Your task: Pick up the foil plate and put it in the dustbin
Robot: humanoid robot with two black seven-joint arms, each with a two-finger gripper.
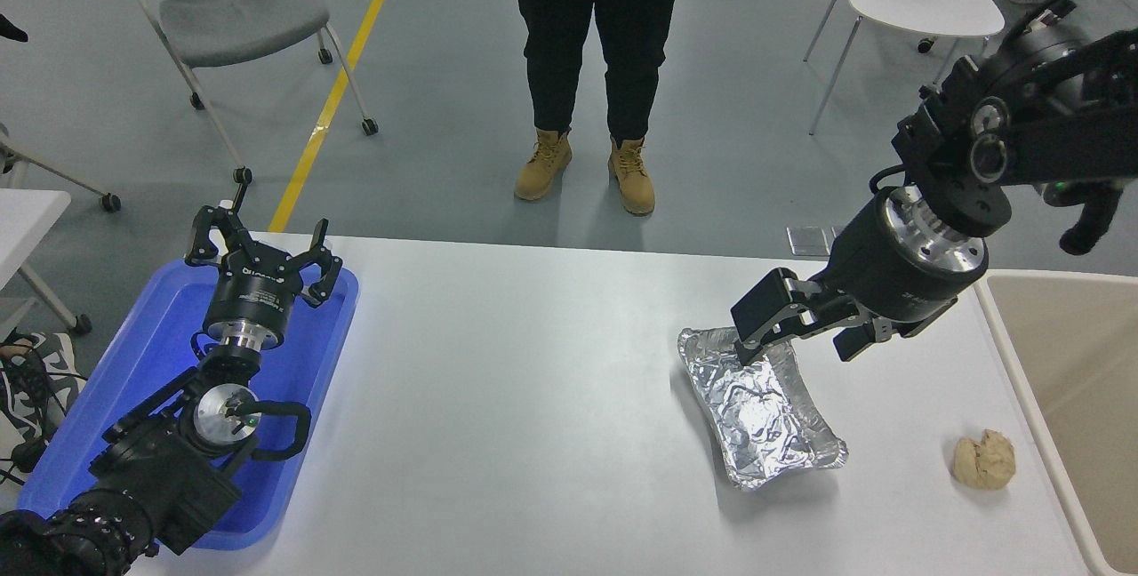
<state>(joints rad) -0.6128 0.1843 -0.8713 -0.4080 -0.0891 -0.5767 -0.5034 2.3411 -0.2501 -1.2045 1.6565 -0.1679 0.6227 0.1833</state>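
Note:
The foil plate [760,407] lies flat on the white table, right of centre, its long side running away from me. My right gripper [794,351] hangs high over the plate's far end. It is open: in my view one finger shows over the tray near the far rim, the other outside its right edge. Nothing is held. The dustbin [1009,363] stands at the table's right edge, only partly in view, close to the right of the gripper. My left gripper [260,243] is parked open above a blue tray at the lower left.
A small tan lumpy ball [984,460] sits between the plate and the dustbin. The blue tray [293,452] takes up the table's left end. A person in tan boots [587,169] stands beyond the far edge, with chairs behind.

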